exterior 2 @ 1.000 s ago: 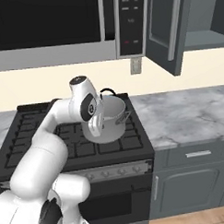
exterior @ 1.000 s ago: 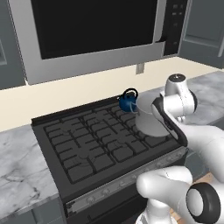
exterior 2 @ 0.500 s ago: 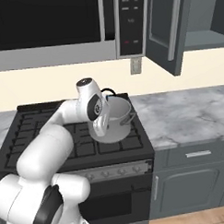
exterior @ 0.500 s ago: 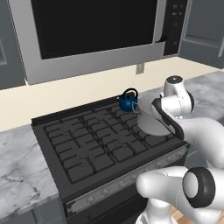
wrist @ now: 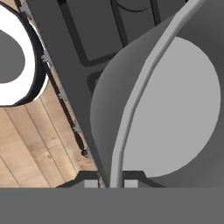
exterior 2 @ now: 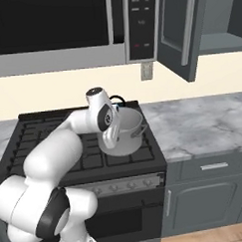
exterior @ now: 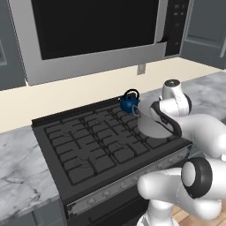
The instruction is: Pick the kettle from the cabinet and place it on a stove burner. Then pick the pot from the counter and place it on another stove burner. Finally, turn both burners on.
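My gripper [exterior 2: 110, 139] is shut on the rim of the grey pot [exterior 2: 128, 135], and the pot hangs a little tilted just over the front right burner [exterior 2: 125, 155] of the black stove. In the hand view the pot's rim [wrist: 131, 109] runs up from between my fingertips [wrist: 91, 184], with its pale inside to the right. From the left, the pot [exterior: 151, 126] shows to the left of my hand [exterior: 166, 120]. The small blue kettle [exterior: 129, 103] stands on the back right burner, just behind the pot. The kettle's handle [exterior 2: 117, 98] peeks out behind my arm.
The wall cabinet's door [exterior 2: 181, 33] stands open above the marble counter [exterior 2: 203, 123] right of the stove. A microwave [exterior: 92, 35] hangs over the cooktop. The left grates [exterior: 75, 141] are bare. A silver knob strip [exterior 2: 123, 185] runs along the stove's front.
The gripper has carried the pot a little to the right and toward the stove's front. The kettle has stayed where it was.
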